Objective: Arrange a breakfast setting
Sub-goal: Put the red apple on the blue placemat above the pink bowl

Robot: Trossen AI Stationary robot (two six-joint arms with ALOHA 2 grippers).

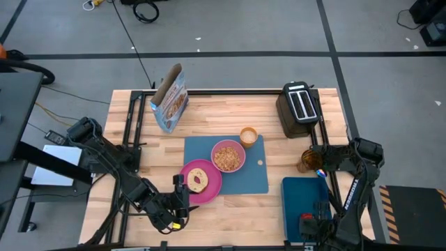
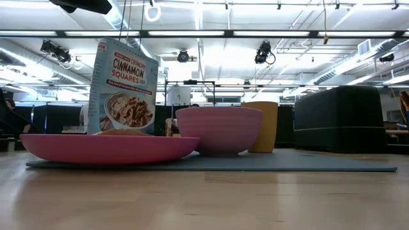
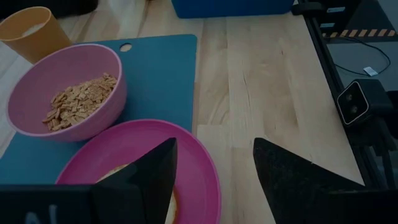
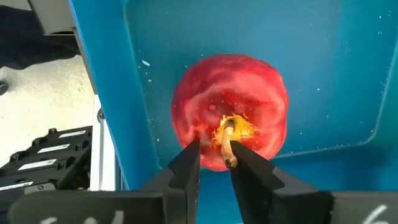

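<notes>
Left gripper (image 1: 180, 197): open, empty, beside round pink plate (image 1: 211, 187) holding bagel (image 1: 198, 180).
Right gripper (image 4: 214, 163): narrowly parted at red apple (image 4: 230, 109) stem, in dark blue tray (image 4: 336, 56).

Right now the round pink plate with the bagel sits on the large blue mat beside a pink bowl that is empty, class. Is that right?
Not quite. The pink bowl is not empty: the left wrist view shows cereal in it. The pink plate, bagel and blue mat are as stated.

Bowl (image 1: 227, 156) on mat (image 1: 251, 178) (plate (image 1: 209, 188) left)
</notes>
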